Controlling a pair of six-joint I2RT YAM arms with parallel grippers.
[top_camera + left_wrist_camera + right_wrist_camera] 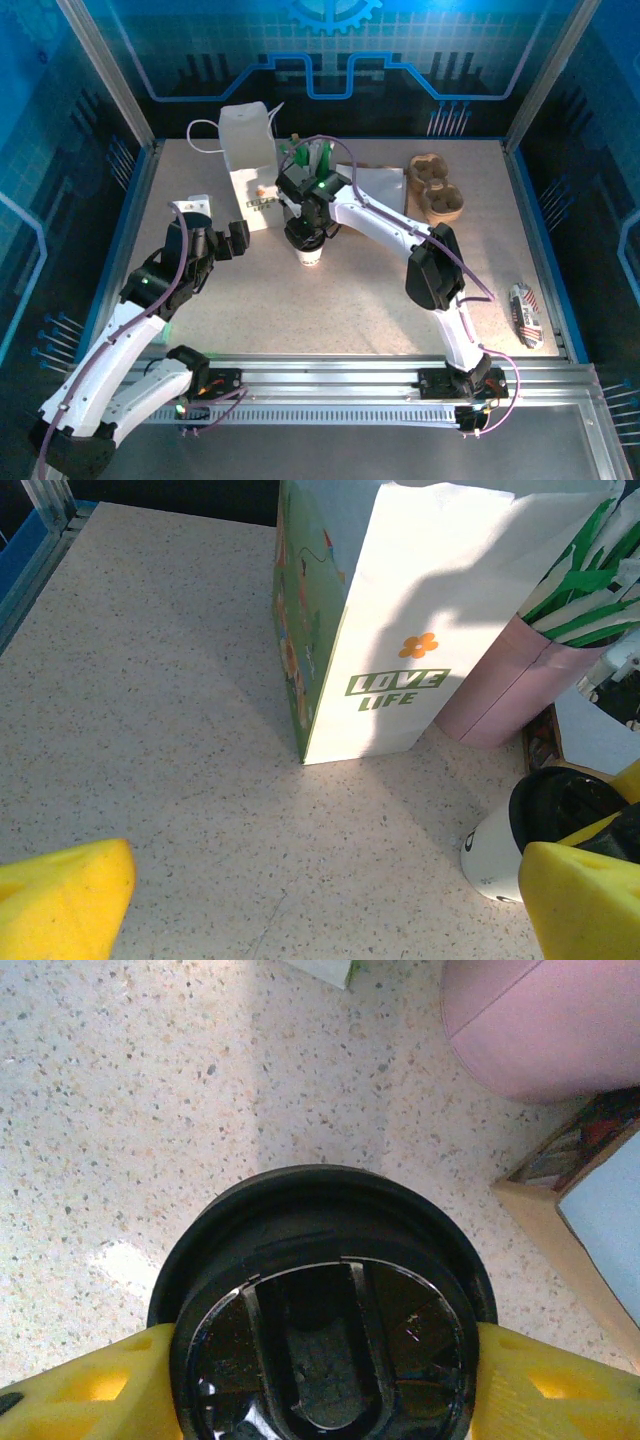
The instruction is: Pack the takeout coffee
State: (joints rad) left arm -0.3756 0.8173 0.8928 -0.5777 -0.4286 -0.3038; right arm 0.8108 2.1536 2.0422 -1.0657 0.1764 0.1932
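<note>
One upright coffee cup [311, 256] stands on the counter [350, 300] just right of the paper bag [249, 150]. The right claw [305, 235], directly above, clamps its black lid [325, 1300]. The left claw [232, 241] gapes nearby.

Legible markings: one found.
White paper bag [400, 600], narrow side panel: "LOVE LIFE" in green block capitals beneath an orange flower emblem [418, 645]. Small print on paper cup [488, 865], near right: unreadable.
</note>
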